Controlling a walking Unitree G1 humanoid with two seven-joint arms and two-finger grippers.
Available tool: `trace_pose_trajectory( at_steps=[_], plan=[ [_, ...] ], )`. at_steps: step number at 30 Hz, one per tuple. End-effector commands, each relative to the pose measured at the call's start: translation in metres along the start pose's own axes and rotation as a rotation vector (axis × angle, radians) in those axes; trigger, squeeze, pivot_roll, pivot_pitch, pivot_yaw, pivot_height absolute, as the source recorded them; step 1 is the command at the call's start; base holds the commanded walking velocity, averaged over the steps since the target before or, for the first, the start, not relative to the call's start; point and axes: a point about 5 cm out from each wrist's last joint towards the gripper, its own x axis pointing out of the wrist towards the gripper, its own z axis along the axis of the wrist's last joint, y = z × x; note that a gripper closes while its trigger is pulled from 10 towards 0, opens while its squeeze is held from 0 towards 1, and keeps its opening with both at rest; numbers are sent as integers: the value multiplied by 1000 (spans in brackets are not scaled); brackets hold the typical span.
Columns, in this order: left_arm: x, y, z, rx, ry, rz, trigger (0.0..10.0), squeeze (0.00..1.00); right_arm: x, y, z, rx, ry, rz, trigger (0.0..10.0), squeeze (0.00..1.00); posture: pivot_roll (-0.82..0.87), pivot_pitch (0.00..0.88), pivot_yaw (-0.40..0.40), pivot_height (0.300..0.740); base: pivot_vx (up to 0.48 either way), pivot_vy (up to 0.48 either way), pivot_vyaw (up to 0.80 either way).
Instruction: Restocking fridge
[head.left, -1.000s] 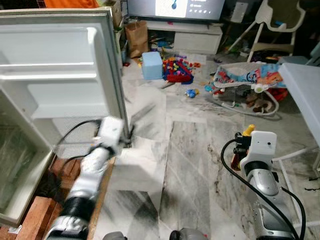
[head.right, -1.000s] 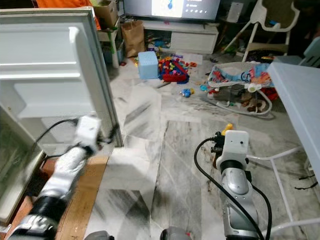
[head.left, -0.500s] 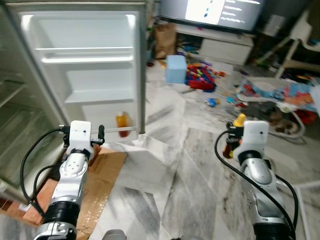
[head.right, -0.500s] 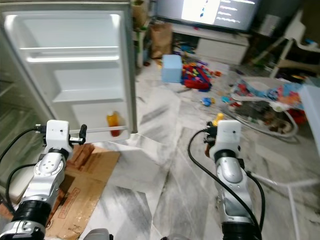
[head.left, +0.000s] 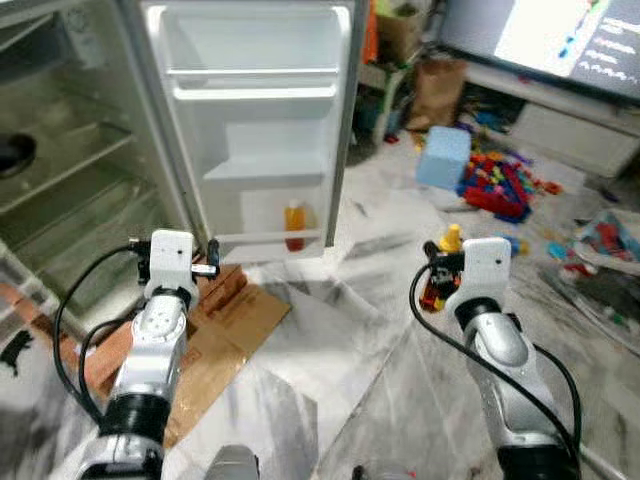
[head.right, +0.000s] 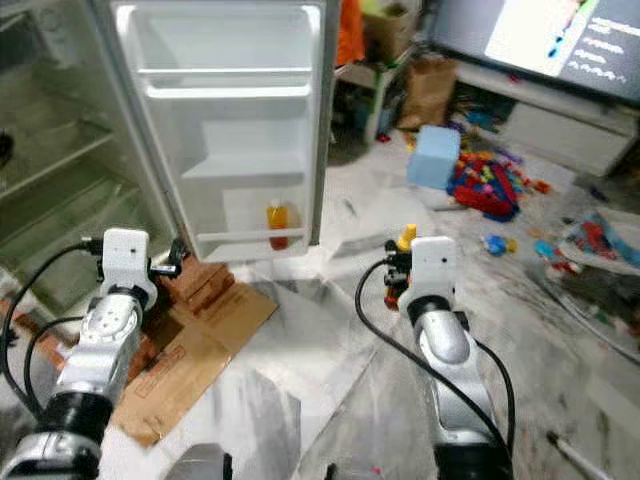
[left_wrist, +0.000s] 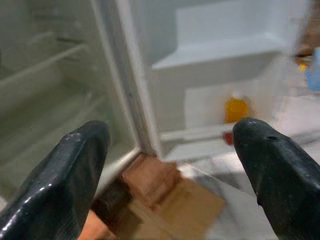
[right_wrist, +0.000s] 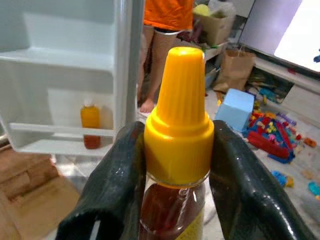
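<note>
- Standing open ahead of the robot, the fridge shows glass shelves inside, and its white door is swung wide with moulded shelves on the inner face.
- In the door's lowest shelf stands an orange bottle with a pale cap, upright behind the shelf rail.
- The right gripper is clamped on a sauce bottle, one black finger on each side just under the cap.
- The sauce bottle has a tall, ribbed yellow cap, a clear body with reddish-brown liquid, and a strip of yellow label low down; it is held upright.
- Relative to the fridge, the held bottle is out in front of the door and off to its right, over the marble floor, well apart from the door shelf.
- The left gripper is spread wide with nothing between its fingers, raised in front of the fridge near the hinge side of the door.
- Flattened cardboard lies on the floor just below the fridge door.
- Beyond the fridge door a person's bare legs and orange top are visible.
- Farther right of the fridge lie a light blue box and a heap of coloured toy blocks.
</note>
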Motion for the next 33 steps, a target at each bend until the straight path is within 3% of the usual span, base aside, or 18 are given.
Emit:
trace_pose_trajectory(
  at_steps=[1, 11, 30, 33],
  plan=[
    [1, 11, 2, 19, -2, 29, 10000, 0, 4, 7, 15, -1, -72, 41, 10000, 0, 52, 0, -54, 740, 0, -330, 794],
    [-3, 23, -2, 38, 3, 101, 10000, 0, 2, 11, 13, 4, -72, 57, 10000, 0, 58, 0, -60, 740, 0, -124, 757],
    [1, 26, 2, 51, -11, 112, 10000, 0, 7, 16, 19, 56, -131, 59, 10000, 0, 65, 0, -54, 740, 0, 0, 0],
    [2, 28, 3, 57, -16, 106, 10000, 0, 9, 20, 23, 69, -150, 74, 10000, 0, 55, 0, -41, 740, 386, 0, 0]
  ],
)
